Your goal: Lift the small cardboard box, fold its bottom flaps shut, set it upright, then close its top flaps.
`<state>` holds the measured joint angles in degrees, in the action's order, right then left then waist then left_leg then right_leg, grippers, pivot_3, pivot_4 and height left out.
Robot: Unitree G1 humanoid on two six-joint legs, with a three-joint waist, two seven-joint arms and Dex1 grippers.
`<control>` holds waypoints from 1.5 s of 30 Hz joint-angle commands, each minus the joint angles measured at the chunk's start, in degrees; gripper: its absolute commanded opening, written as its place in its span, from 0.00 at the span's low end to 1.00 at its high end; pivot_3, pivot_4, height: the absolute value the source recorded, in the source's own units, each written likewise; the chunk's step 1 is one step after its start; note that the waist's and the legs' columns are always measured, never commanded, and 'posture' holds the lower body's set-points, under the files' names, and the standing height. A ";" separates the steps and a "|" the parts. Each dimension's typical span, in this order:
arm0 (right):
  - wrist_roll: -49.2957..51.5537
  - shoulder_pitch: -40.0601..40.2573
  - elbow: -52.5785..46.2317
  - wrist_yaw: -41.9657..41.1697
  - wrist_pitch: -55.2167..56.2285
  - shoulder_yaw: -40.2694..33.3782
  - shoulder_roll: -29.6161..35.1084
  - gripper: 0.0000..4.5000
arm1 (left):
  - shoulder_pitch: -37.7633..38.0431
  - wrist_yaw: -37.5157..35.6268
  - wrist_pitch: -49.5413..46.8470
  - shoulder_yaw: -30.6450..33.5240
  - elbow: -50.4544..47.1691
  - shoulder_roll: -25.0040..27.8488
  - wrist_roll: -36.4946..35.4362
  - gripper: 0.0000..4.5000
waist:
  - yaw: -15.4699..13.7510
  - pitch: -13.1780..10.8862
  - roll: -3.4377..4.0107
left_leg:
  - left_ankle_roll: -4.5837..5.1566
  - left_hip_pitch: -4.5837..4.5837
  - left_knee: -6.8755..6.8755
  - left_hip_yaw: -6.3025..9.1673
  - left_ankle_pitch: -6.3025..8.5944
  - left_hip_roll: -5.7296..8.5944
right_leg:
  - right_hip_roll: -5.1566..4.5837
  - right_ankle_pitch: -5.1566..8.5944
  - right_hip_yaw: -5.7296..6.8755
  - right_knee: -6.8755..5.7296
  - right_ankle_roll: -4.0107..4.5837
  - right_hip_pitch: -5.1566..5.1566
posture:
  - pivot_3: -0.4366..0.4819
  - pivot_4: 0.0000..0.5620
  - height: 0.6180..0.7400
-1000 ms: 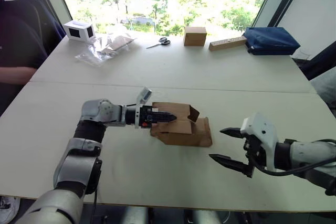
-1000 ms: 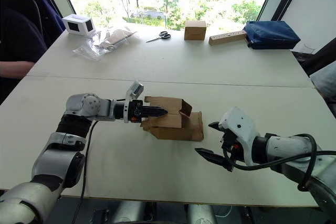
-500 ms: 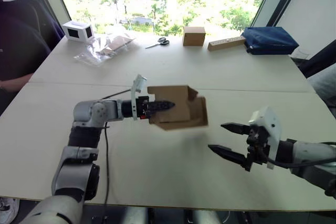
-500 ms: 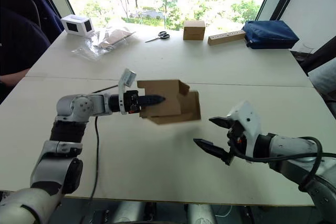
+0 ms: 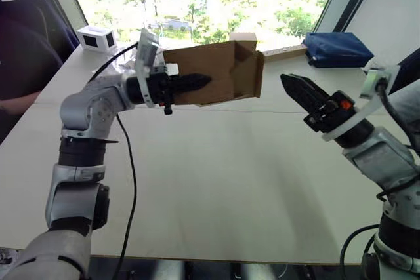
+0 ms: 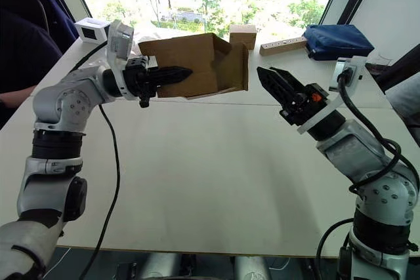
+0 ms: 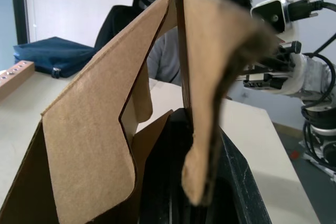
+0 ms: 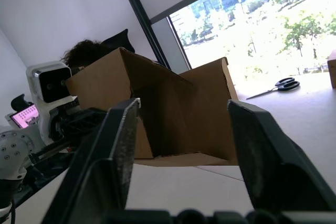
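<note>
The small cardboard box (image 5: 213,78) is plain brown and hangs in the air well above the table (image 5: 223,181), lying sideways with its open end and loose flaps toward my right arm. My left gripper (image 5: 200,83) is shut on its near wall; in the left wrist view the cardboard (image 7: 89,129) is pinched between the black fingers (image 7: 236,192). My right gripper (image 5: 286,80) is raised level with the box, just beside its flapped end and apart from it. Its fingers (image 8: 118,145) stand a little apart with nothing between them, and the box (image 8: 173,114) shows beyond the gap.
At the far edge lie a tidy brown box (image 6: 243,33), a wooden block (image 5: 289,52), a blue bag (image 5: 338,49), a white device (image 5: 96,36) and scissors (image 8: 286,83). A person (image 5: 20,63) sits at the left end of the table.
My left arm has raised the box from the table into the air. My right arm has come up beside the box's open end, and its fingers have narrowed.
</note>
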<state>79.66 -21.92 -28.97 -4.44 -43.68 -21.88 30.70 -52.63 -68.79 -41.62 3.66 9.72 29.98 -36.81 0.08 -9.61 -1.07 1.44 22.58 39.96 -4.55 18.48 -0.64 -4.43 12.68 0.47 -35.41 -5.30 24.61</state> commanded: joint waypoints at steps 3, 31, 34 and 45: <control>0.02 -10.79 1.60 4.02 4.08 1.46 -1.31 0.01 | -4.68 -6.35 2.34 -0.59 -1.52 1.82 -1.24 0.00 | 0.52 -0.03 0.06 | -0.01 -0.01 0.03 0.02 -0.01 0.00 | -0.01 -0.03 0.01 -0.03 -0.05 -0.01 | 0.48 0.27 1.00; -0.76 -10.34 -2.58 0.36 -0.05 8.81 2.73 0.01 | -7.53 -6.27 3.47 -0.40 1.66 -0.08 -1.32 0.00 | 0.58 -0.04 0.06 | 0.00 0.03 0.02 0.03 0.00 -0.02 | 0.00 -0.03 -0.01 0.00 -0.09 0.01 | 0.48 0.27 1.00; -0.83 -9.67 -2.68 -0.20 -0.18 9.08 3.23 0.01 | -7.99 -6.44 3.77 -0.38 2.65 0.00 -1.39 0.00 | 0.61 -0.04 0.06 | 0.00 0.04 0.02 0.03 0.00 -0.02 | 0.00 -0.03 -0.01 0.00 -0.09 0.01 | 0.48 0.27 1.00; -3.19 -10.55 -1.36 -2.31 0.46 11.03 1.72 0.01 | -6.03 -7.11 0.63 -1.40 -2.17 0.02 -3.76 0.00 | 0.68 -0.04 0.06 | 0.00 0.03 0.01 0.03 0.00 -0.05 | 0.02 -0.03 -0.01 0.01 -0.09 0.01 | 0.48 0.27 1.00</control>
<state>76.13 -31.79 -29.43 -5.85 -44.12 -9.71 32.40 -58.21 -76.28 -41.07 1.38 8.94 29.72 -39.50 0.76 -9.65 -1.01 1.44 22.60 39.97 -4.52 18.48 -0.69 -4.41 12.65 0.46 -35.40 -5.39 24.62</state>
